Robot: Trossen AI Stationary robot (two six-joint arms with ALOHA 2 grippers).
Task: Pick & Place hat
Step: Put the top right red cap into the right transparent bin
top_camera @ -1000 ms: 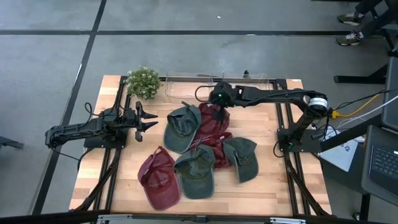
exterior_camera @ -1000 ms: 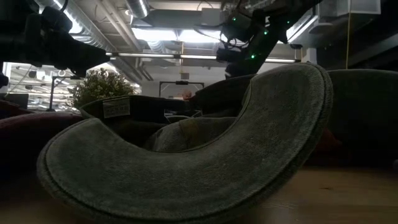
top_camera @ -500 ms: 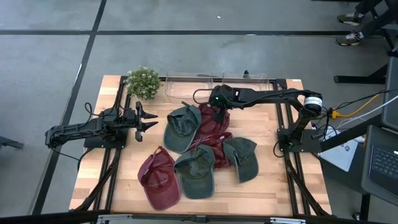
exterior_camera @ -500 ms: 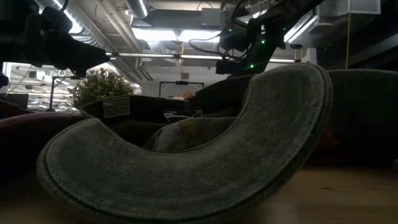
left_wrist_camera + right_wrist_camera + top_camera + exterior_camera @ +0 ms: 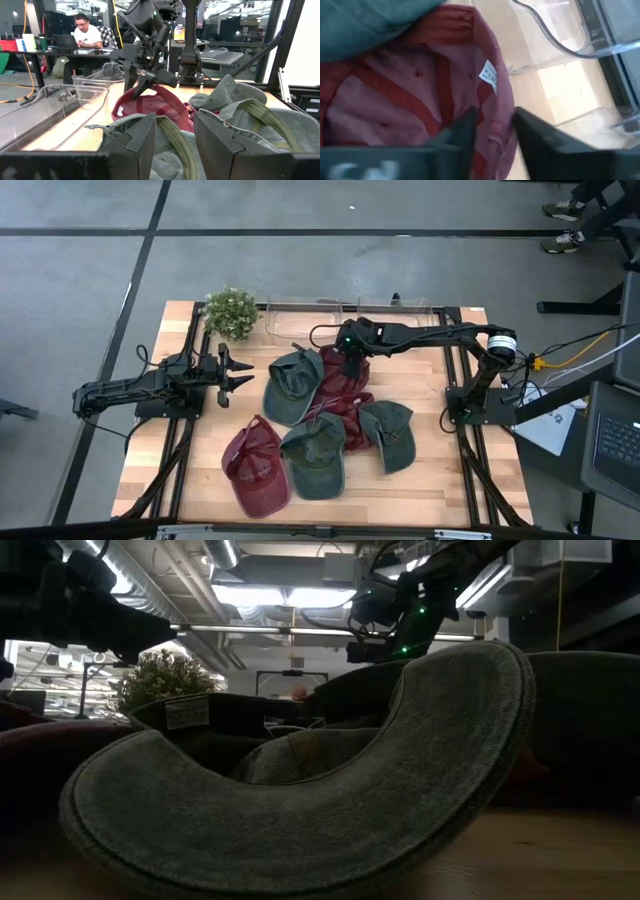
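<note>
Table: right gripper has dropped near the far edge and closed its jaws on the red hat's rim, grasp looks made; left gripper idles half-open at left edge.

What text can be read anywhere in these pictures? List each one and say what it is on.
No text here can be read.
White tag sewn inside the red cap: printed, too blurred to read.
Pale label inside the green cap nearest the low camera: too dim and small to read.
Yellow sign in the room behind the table: too small to read.
</note>
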